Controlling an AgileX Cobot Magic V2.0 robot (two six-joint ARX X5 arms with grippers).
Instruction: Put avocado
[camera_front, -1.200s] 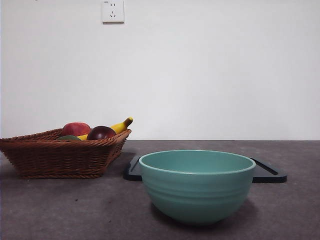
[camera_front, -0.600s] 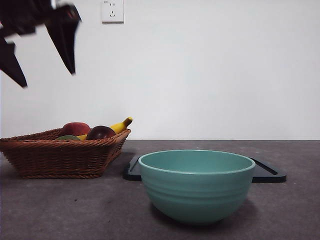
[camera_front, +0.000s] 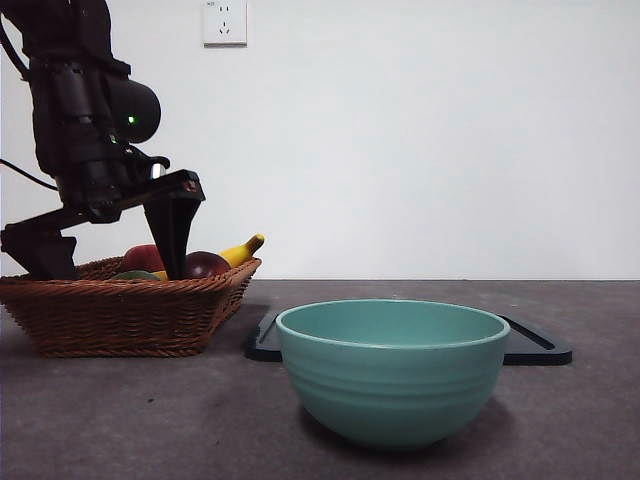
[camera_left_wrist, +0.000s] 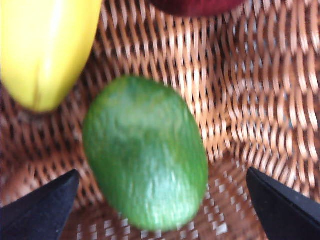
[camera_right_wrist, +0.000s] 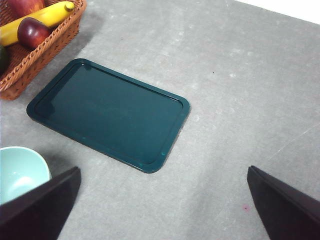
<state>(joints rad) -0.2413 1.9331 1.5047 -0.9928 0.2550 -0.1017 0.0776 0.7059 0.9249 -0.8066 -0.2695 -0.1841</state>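
Observation:
The avocado (camera_left_wrist: 145, 155), green and oval, lies on the woven floor of the wicker basket (camera_front: 120, 310); in the front view only a sliver of the avocado (camera_front: 136, 275) shows over the rim. My left gripper (camera_left_wrist: 161, 171) is open, its two black jaws standing on either side of the avocado without touching it. In the front view the left gripper (camera_front: 110, 255) reaches down into the basket from above. My right gripper (camera_right_wrist: 164, 169) hangs open and empty high over the table, above the dark tray (camera_right_wrist: 107, 112).
In the basket there are also a banana (camera_left_wrist: 47, 50), a dark maroon fruit (camera_front: 203, 265) and a red apple (camera_front: 150, 257). A teal bowl (camera_front: 392, 370) stands at the front, with the dark tray (camera_front: 535, 345) behind it.
The left arm has come down from the top left corner into the basket, its open jaws now around the avocado. A second ago it was out of view.

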